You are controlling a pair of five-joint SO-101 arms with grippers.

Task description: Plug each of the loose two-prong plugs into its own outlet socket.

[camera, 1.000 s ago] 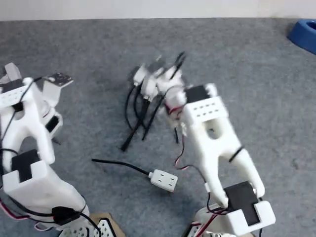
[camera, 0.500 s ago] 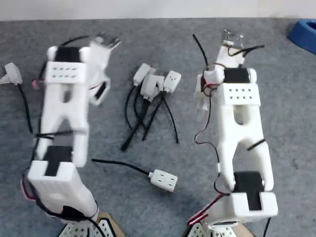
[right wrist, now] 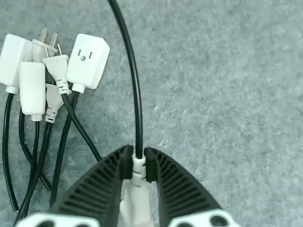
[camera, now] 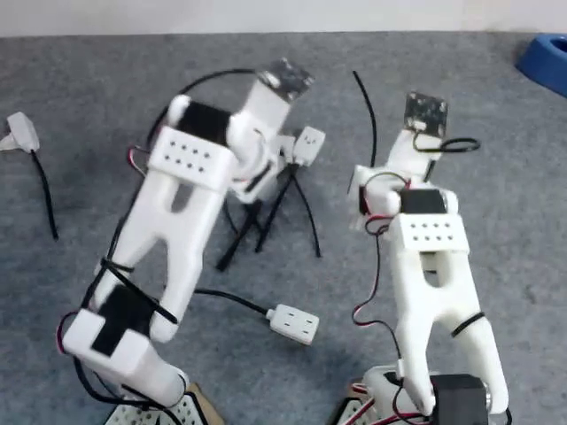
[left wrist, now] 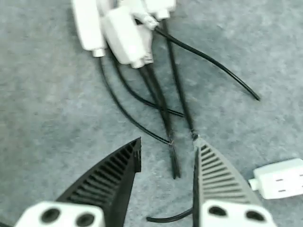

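The right gripper (right wrist: 137, 158) clamps a plug (right wrist: 135, 205), seemingly for insertion, while the left gripper (left wrist: 166, 153) hangs spread apart over the tangled pile (left wrist: 125, 40).

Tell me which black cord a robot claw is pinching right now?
The lone cord whose white end sits clamped in the right gripper. Most of the rest lie bunched in the pile, untouched; the left gripper hovers open over them.

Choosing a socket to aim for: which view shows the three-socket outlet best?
High view: the three-socket outlet lies whole, its sockets facing up. The left wrist view catches it too, but cut off at the frame's edge.
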